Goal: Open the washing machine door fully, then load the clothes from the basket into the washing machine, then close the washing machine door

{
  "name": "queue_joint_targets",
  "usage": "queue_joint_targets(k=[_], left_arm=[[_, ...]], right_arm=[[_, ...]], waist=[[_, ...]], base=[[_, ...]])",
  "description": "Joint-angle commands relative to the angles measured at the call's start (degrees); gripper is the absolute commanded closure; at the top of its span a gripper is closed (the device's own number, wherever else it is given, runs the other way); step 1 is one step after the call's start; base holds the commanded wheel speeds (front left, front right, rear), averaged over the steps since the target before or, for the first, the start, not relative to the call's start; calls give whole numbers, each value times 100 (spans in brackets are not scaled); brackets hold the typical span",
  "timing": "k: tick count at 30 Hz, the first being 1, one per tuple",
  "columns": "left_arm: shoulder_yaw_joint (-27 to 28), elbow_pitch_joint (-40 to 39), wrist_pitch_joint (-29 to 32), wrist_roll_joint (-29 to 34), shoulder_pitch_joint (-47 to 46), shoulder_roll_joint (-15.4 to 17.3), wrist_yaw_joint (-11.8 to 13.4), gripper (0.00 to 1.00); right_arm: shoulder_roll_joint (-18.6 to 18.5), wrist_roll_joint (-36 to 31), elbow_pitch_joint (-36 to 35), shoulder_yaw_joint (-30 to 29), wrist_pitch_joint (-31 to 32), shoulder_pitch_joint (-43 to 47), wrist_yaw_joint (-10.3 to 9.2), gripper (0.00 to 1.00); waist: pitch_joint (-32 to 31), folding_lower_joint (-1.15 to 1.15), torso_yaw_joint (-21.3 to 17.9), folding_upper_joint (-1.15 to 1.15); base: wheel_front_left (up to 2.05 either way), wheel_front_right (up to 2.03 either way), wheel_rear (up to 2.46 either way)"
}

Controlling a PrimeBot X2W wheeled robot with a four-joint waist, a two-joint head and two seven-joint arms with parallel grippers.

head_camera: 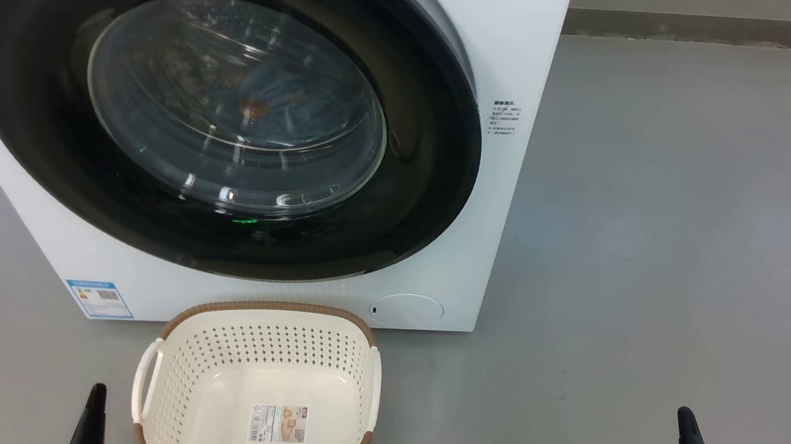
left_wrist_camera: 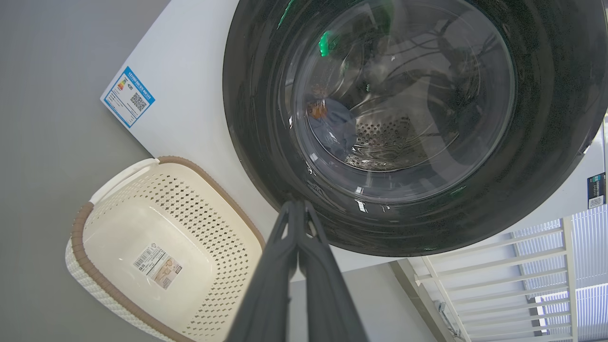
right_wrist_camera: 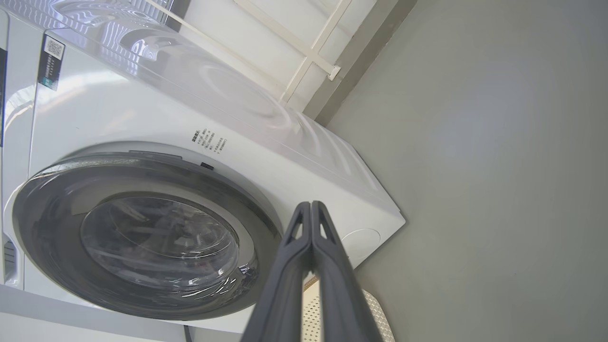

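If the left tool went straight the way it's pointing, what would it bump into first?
Most likely the washing machine door: the shut left tool aims at the lower part of its black rim. The basket sits off to one side. How far the door is, I can't tell.

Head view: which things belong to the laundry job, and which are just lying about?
Job: washing machine; shut washing machine door; clothes behind its glass; empty basket.
Not part of it: blue sticker; round cover; white railing; floor.

The shut washing machine door (head_camera: 238, 103) bars the way inside, the basket (head_camera: 262, 345) stands just before it, floor (head_camera: 661, 245) open rightward.
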Motion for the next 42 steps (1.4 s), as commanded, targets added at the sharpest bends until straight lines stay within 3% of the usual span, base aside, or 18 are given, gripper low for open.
queue_joint_targets(k=[1, 42], left_arm=[[148, -174, 52, -180, -278, 96, -11, 100], [362, -435, 728, -2534, -516, 152, -17, 100]], right_arm=[[-63, 191, -125, 89, 47, -311, -20, 100], [-100, 2962, -64, 133, 739, -632, -31, 100]], waist=[[1, 0, -5, 0], [26, 0, -125, 0]], base=[[0, 0, 0], [0, 0, 0]])
